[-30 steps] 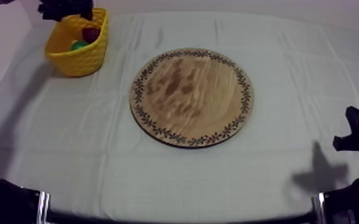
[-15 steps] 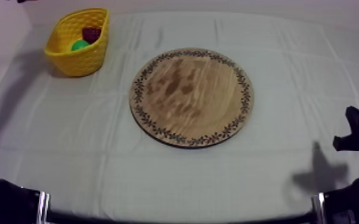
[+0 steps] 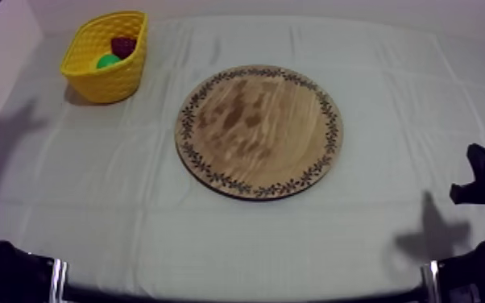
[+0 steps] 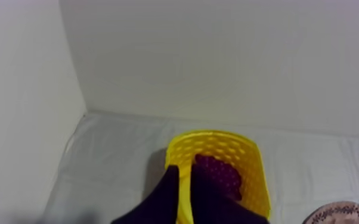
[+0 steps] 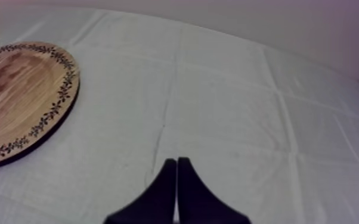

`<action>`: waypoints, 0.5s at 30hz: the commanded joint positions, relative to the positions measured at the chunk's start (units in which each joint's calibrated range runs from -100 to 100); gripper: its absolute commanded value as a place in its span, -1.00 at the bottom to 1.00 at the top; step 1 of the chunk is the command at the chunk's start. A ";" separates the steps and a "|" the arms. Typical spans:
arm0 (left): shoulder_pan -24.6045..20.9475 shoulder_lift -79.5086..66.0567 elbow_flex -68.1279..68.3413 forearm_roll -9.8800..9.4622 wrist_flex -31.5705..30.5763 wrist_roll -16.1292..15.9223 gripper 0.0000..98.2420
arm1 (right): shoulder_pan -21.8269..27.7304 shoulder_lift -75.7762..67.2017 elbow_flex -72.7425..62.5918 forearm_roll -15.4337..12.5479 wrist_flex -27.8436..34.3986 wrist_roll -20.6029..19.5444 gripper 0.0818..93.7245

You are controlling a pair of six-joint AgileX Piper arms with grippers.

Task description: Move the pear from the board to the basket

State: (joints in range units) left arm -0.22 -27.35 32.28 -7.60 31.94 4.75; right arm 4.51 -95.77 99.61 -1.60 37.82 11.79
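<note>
Since the pear point(image 3: 106, 60) lies as a green lump inside the yellow basket point(image 3: 93, 85) at the far left of the table, beside a dark red fruit point(image 3: 122, 45), and the round wooden board point(image 3: 258, 133) in the middle is bare, I judge the task as good as done. What is left, as I read it, is only for the arm to finish drawing back.

The left gripper point(image 4: 186, 171) is raised off to the left of the basket with its fingers a little apart and nothing between them; the yellow rim shows through the gap. The right gripper point(image 5: 176, 161) sits over the bare cloth point(image 3: 133, 217) to the right of the board, its fingers pressed together into a narrow wedge, holding nothing.

The top view gives the whole layout and the pear's green. The left wrist view adds the red fruit's knobbly surface and the gap between the fingers. The right wrist view adds the closed fingers and the board's patterned rim close up.
</note>
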 commanded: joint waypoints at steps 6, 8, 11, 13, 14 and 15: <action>-0.69 -25.46 27.30 0.45 -10.85 1.00 -0.93 | 0.01 0.01 0.05 0.01 0.00 0.00 -0.99; -0.52 -30.29 32.45 0.42 -12.34 1.24 -0.94 | 0.01 0.01 0.05 0.01 0.00 0.00 -0.99; -0.51 -37.35 40.00 0.37 -14.58 1.35 -0.96 | 0.01 0.01 0.05 0.01 0.00 0.00 -0.99; -0.56 -42.19 45.21 0.36 -16.38 1.25 -0.98 | 0.01 0.01 0.05 0.01 0.00 0.00 -0.99; -0.58 -44.61 47.67 0.35 -17.01 1.08 -0.99 | 0.01 0.01 0.05 0.01 0.00 0.00 -0.99; -0.57 -46.94 49.97 0.35 -17.45 0.91 -0.99 | 0.01 0.01 0.05 0.01 0.00 0.00 -0.99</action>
State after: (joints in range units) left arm -0.77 -65.72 72.71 -7.20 15.02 5.84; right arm 4.51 -95.77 99.61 -1.60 37.82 11.79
